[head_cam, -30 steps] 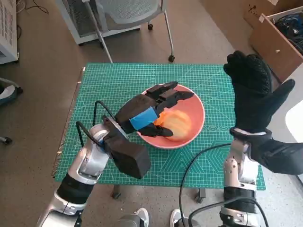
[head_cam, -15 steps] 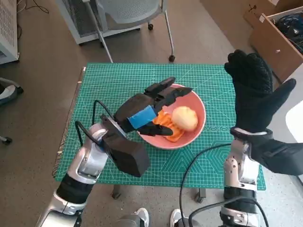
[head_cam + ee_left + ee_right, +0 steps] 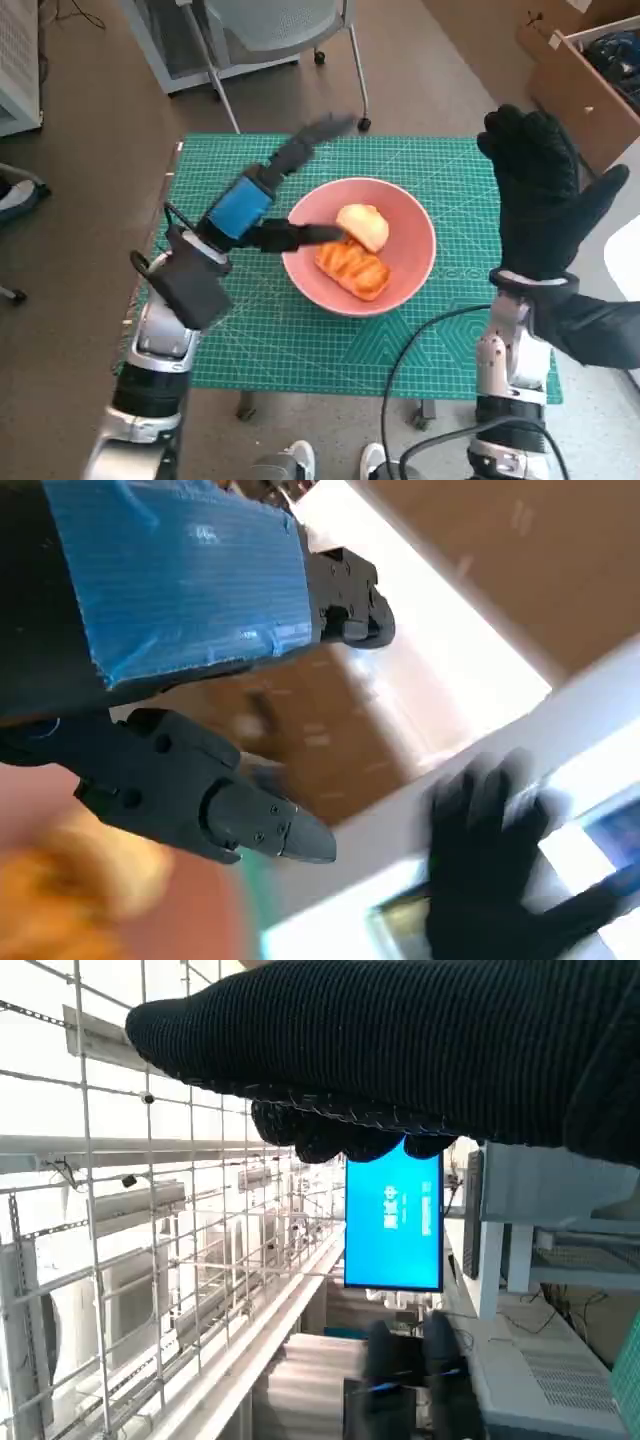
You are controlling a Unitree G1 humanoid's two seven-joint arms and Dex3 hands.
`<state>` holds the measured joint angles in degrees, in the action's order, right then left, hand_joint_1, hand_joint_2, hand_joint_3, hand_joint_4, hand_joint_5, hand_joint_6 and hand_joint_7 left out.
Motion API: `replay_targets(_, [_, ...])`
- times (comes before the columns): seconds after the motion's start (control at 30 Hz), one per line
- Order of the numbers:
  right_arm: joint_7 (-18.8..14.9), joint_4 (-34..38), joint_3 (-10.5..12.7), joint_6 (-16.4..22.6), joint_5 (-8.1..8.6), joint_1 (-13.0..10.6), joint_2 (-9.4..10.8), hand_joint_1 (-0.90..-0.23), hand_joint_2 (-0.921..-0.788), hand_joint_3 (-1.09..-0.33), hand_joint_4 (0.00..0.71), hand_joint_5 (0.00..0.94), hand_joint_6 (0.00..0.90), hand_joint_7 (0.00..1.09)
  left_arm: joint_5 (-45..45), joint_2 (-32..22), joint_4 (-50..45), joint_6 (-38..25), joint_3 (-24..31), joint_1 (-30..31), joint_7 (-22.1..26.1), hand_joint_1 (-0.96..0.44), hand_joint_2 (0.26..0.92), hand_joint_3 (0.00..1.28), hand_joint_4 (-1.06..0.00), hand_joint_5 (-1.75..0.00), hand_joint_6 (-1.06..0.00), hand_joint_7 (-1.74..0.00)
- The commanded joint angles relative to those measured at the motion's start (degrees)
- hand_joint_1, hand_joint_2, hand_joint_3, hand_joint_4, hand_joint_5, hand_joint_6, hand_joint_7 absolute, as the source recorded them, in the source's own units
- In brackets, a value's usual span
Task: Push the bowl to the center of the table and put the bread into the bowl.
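The fingers (image 3: 310, 135) of the left hand (image 3: 262, 190) are spread wide and hold nothing; they reach away from the robot over the far-left part of the bench (image 3: 250, 330), blurred in the head view, while the thumb lies across the near-left rim of the bowl (image 3: 410, 280). In the left wrist view the same black fingers (image 3: 250, 820) stand apart with open air between them under the blue tape (image 3: 190, 580). The right hand (image 3: 545, 195) is raised upright off the bench's right edge, palm flat and fingers together and thumb out to the side, empty; the right wrist view shows its glove (image 3: 400, 1050) only as a dark band against wire mesh (image 3: 100, 1210) and a blue screen (image 3: 393, 1222).

The bowl is pink, round and shallow, and stands on the green gridded mat about the middle of the bench, a little to the right. Two pieces of bread lie in it, touching. The pale bun (image 3: 363, 225) is rounded, with no clear long axis, and sits toward the far side. The orange-brown pastry (image 3: 352, 270) is elongated and ridged; its long axis runs diagonally, from the bowl's left side toward the near right.

A chair (image 3: 270, 30) stands on the floor beyond the bench, and a cardboard box (image 3: 590, 80) to the far right.
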<state>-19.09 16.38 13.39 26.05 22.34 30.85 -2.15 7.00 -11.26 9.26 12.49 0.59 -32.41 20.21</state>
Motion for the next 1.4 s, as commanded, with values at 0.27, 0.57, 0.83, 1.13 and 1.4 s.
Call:
replay_targets(0.27, [2.35,-3.09,-0.64,-4.53,-1.44,1.61,-1.81,-0.483,-0.921,-0.582,0.393,0.002,0.156,0.55,8.92,4.70,-2.39,-0.11,5.66,-2.18,-3.00,-0.58,0.921,0.30,-0.10,-0.01,0.00,-0.53])
replay_targets(0.57, [3.14,-6.01,-1.39,-7.62,-3.04,2.47,-3.98,-0.526,-0.921,-0.587,0.389,0.000,0.152,0.55,8.59,5.84,-4.53,0.75,5.98,-1.41,-5.55,-0.60,0.921,0.40,-0.10,-0.01,0.00,-0.48])
replay_targets(0.83, [3.08,-7.83,-1.97,-9.16,-3.74,2.55,-5.47,-0.545,-0.921,-0.558,0.383,0.000,0.159,0.55,8.88,6.86,-5.44,0.78,5.65,-1.14,-6.27,-0.59,0.921,0.42,-0.09,-0.01,0.00,-0.48])
replay_targets(1.13, [3.02,-9.17,-2.57,-9.85,-4.39,1.96,-6.49,-0.546,-0.921,-0.552,0.370,0.000,0.158,0.54,8.28,6.69,-5.51,1.30,5.38,-1.36,-5.86,-0.59,0.921,0.42,-0.09,-0.01,0.00,-0.49])
replay_targets(1.4, [3.69,-10.73,-3.05,-10.90,-5.45,1.27,-6.60,-0.545,-0.921,-0.551,0.366,0.000,0.160,0.53,8.78,6.27,-4.91,1.11,5.75,-1.97,-5.13,-0.60,0.921,0.42,-0.09,-0.01,0.00,-0.49])
